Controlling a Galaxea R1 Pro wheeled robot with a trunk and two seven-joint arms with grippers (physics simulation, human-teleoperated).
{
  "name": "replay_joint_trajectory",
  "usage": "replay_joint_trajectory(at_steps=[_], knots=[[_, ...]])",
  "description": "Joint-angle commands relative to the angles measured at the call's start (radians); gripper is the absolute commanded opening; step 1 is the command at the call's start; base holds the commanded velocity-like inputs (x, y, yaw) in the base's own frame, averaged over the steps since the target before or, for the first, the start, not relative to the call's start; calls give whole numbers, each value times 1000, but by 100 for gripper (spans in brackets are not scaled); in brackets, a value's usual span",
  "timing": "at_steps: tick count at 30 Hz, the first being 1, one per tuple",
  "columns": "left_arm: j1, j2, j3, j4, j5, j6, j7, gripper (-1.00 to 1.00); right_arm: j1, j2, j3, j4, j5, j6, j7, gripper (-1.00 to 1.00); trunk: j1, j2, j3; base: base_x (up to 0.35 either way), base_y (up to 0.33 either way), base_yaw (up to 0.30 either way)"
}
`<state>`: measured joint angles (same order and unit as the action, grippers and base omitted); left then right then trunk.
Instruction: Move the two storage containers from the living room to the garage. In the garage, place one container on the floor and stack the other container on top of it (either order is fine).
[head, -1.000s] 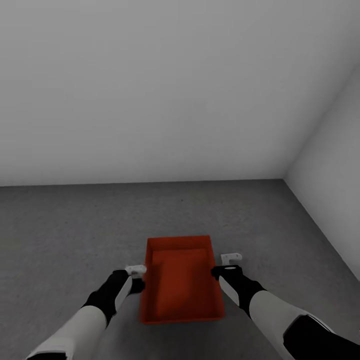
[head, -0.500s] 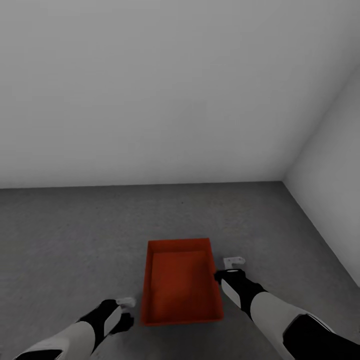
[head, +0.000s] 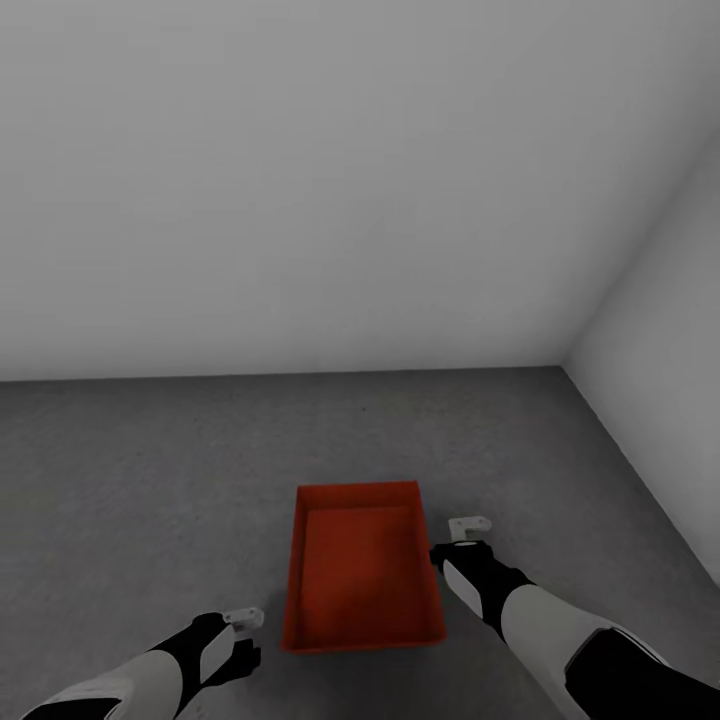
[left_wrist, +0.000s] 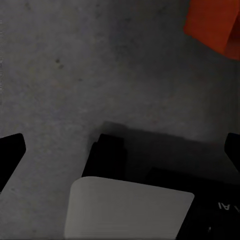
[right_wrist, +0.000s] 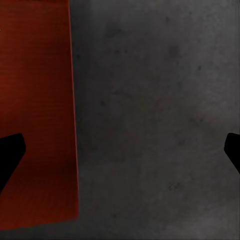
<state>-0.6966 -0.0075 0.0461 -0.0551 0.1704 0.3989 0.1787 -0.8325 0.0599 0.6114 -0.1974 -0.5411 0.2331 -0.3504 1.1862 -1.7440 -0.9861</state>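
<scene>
One red-orange storage container (head: 363, 568) rests open side up on the grey speckled floor (head: 140, 480) of the garage. I cannot tell whether another one sits nested inside it. My left gripper (head: 243, 622) hangs low, left of the container's near corner and apart from it; the left wrist view has its fingers spread wide (left_wrist: 120, 152), open, with a container corner (left_wrist: 212, 22) at the edge. My right gripper (head: 468, 528) hovers just beside the container's right wall, not touching. In the right wrist view it (right_wrist: 120, 150) is open over bare concrete, the container wall (right_wrist: 35, 110) alongside.
Plain white walls stand ahead (head: 300, 200) and to the right (head: 670, 400), meeting in a corner at the far right. Concrete floor stretches around the container on all sides. White and black parts of my own body (left_wrist: 130, 205) show in the left wrist view.
My left arm has pulled back and outward, away from the container's left wall. The right gripper has eased slightly off the right wall. The container now lies still on the floor.
</scene>
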Motion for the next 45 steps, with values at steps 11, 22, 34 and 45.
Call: replay_joint_trajectory(at_steps=[11,22,34,45], knots=[[0,0,4,-2,8,5,7,100,0,0,8,-2,-5,6,-5,100,-42,77,34,0,0,0],[0,-1,3,-2,8,5,7,100,33,-19,11,88,1,-46,-2,100,-85,154,68,0,0,0],[8,-2,3,49,10,-2,6,100,154,-20,13,172,10,-158,12,100,-131,238,106,0,0,0],[21,2,2,53,8,-90,3,100,350,-20,12,180,70,-216,18,100,-173,315,140,0,0,0]])
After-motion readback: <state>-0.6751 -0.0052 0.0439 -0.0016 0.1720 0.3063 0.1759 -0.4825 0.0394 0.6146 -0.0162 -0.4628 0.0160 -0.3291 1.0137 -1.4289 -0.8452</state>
